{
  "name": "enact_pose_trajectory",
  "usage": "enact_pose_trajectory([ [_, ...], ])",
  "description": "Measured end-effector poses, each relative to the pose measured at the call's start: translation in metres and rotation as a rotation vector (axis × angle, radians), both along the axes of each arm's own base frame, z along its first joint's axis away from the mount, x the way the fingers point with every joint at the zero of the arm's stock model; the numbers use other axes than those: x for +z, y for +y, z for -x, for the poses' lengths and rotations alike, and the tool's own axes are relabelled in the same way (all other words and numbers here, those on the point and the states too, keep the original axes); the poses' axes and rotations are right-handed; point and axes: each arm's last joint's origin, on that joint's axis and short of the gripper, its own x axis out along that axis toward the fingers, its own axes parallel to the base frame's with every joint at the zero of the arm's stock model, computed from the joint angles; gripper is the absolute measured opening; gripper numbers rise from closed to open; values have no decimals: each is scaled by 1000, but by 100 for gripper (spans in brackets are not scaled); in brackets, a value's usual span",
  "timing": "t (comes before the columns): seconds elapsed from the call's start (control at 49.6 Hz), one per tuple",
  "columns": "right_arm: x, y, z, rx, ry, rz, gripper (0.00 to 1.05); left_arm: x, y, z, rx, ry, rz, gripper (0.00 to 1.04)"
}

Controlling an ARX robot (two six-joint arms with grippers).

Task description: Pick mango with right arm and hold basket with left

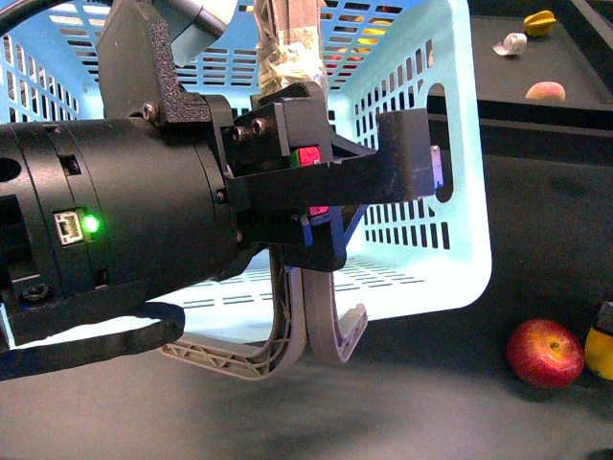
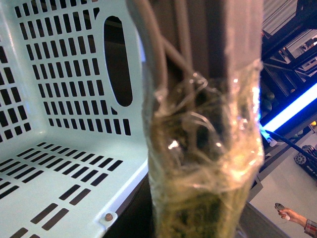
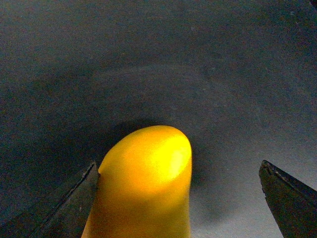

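Observation:
The light blue slotted basket [image 1: 421, 278] hangs above the dark table. My left gripper [image 1: 326, 182], on the bulky black arm with the green light, is shut on the basket's tape-wrapped grey-brown handle [image 1: 292, 53]. That taped handle [image 2: 203, 163] fills the left wrist view, beside the basket's wall [image 2: 59, 74]. The yellow mango [image 3: 143, 183] lies on the table between the open jaws of my right gripper [image 3: 178, 166]. One finger [image 3: 74, 203] is against the mango's side and the other finger [image 3: 287, 198] stands well apart. In the front view the mango [image 1: 600, 353] shows only at the right edge.
A red apple [image 1: 544, 352] lies next to the mango, in front of the basket's right corner. At the back right are a yellow star-shaped fruit [image 1: 539, 21], a white object [image 1: 510, 43] and a peach-coloured fruit [image 1: 545, 91].

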Motion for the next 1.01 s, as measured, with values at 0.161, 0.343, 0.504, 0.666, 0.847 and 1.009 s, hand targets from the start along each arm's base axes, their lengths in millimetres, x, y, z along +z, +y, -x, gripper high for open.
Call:
enact_pose_trajectory([
  [0.161,-17,4,1,17,49,-8,96,0,0,0,3,0,-1,17],
  [0.343,-25,4,3,8,70,5,96,0,0,0,3,-1,-1,17],
  [0.504,-28,4,2,13,88,13,96,0,0,0,3,0,-1,17],
  [0.666,-28,5,4,9,99,16,74,0,0,0,2,0,-1,17],
  [0.847,-23,5,11,-2,100,5,60,0,0,0,2,0,-1,17],
  [1.009,-5,4,20,-5,74,-16,59,0,0,0,3,0,-1,17],
])
